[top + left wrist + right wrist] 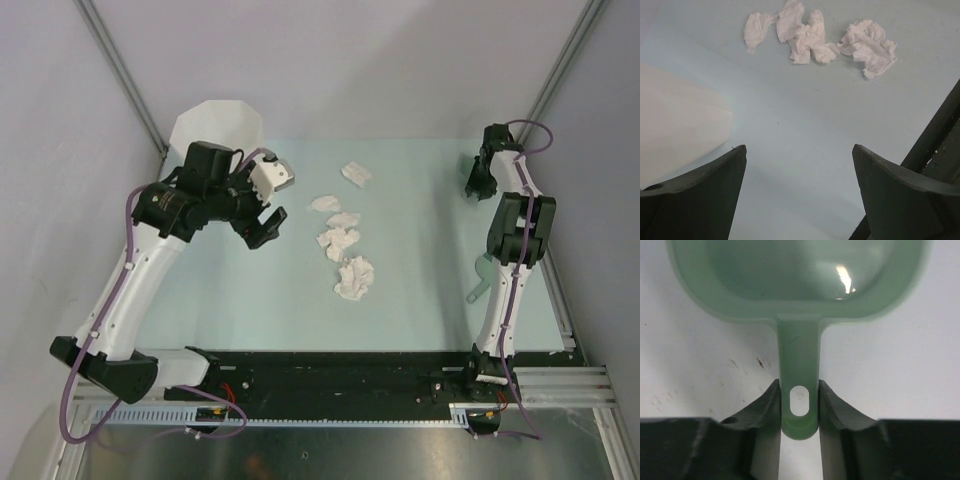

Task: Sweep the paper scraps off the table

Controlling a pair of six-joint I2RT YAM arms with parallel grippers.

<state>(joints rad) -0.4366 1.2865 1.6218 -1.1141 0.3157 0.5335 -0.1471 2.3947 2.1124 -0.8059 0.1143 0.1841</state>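
At right, right gripper (799, 390) apparently pinching dustpan handle (799, 350), left gripper (799, 148) splayed.

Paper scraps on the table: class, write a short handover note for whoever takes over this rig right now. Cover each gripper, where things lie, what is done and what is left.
Left gripper: open, empty, hovering over the table near the white bin.
Right gripper: closed on the handle of the green dustpan, at the table's right side.
Paper scraps: five crumpled wads clustered mid-table, loose, neither arm touching them.
Done: dustpan handle gripped.
Left: all the sweeping; every visible scrap lies on the table.
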